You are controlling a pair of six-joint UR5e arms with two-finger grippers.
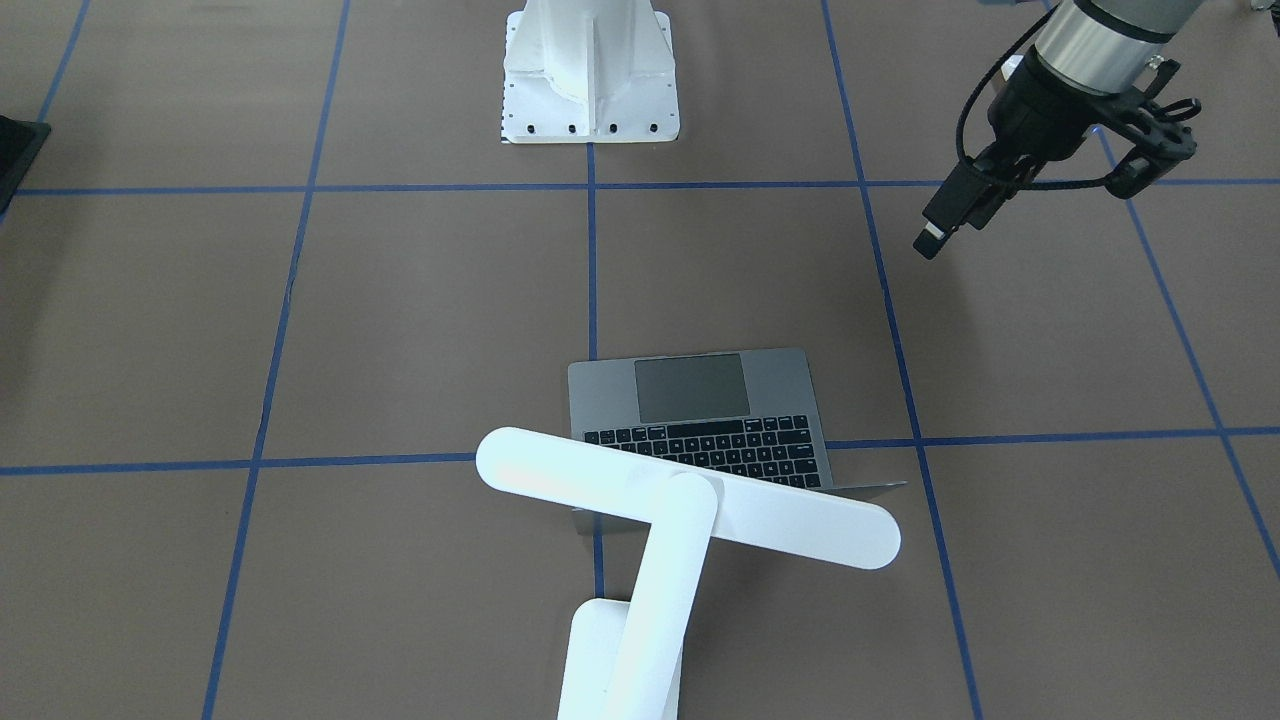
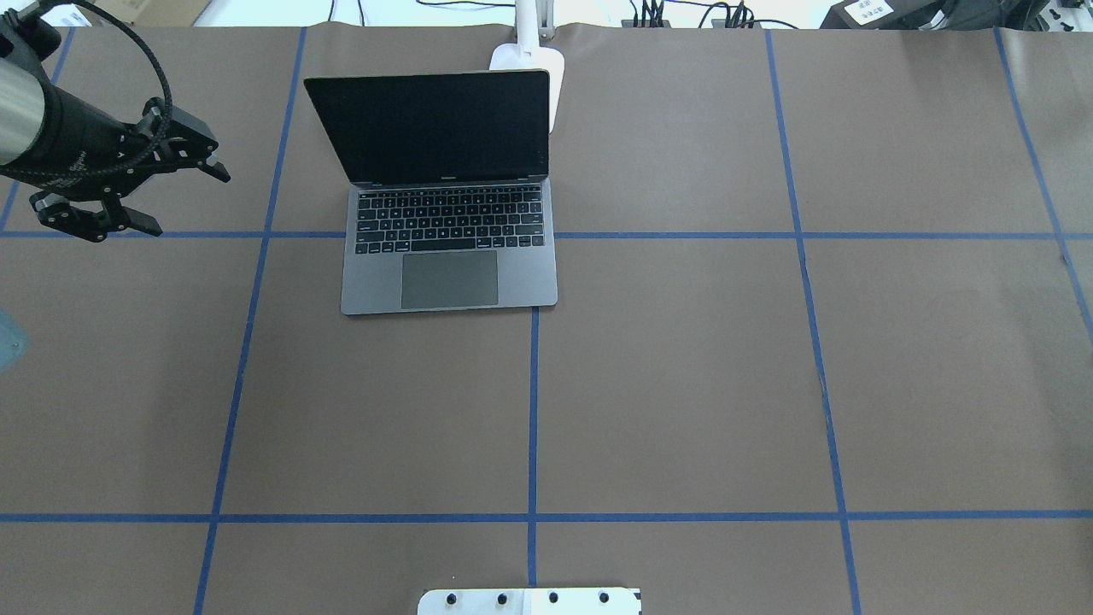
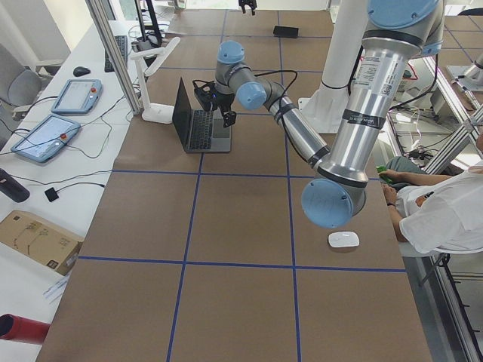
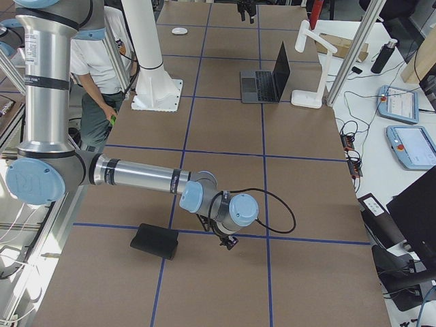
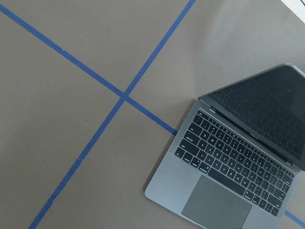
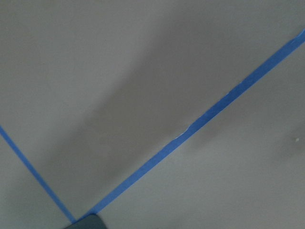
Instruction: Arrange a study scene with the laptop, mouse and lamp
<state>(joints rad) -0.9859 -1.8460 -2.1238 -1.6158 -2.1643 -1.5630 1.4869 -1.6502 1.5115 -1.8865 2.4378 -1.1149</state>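
The laptop (image 2: 448,213) stands open at the far middle of the table, its dark screen upright; it also shows in the front view (image 1: 700,410) and the left wrist view (image 5: 228,171). The lamp (image 1: 690,500) stands behind the laptop, its bar head over the lid; its base shows in the overhead view (image 2: 529,60). The mouse (image 3: 343,240) lies near the robot's side at the table's left end, and far off in the right side view (image 4: 180,30). My left gripper (image 2: 192,205) is open and empty, above the table left of the laptop. My right gripper (image 4: 228,238) hangs low beside a black mat; it is open.
The black square mat (image 4: 155,240) lies at the table's right end. The white bolted pedestal (image 1: 590,70) stands at the robot's edge. A seated person (image 3: 445,219) is beside the table near the mouse. Blue tape lines grid the brown table cover (image 2: 683,384).
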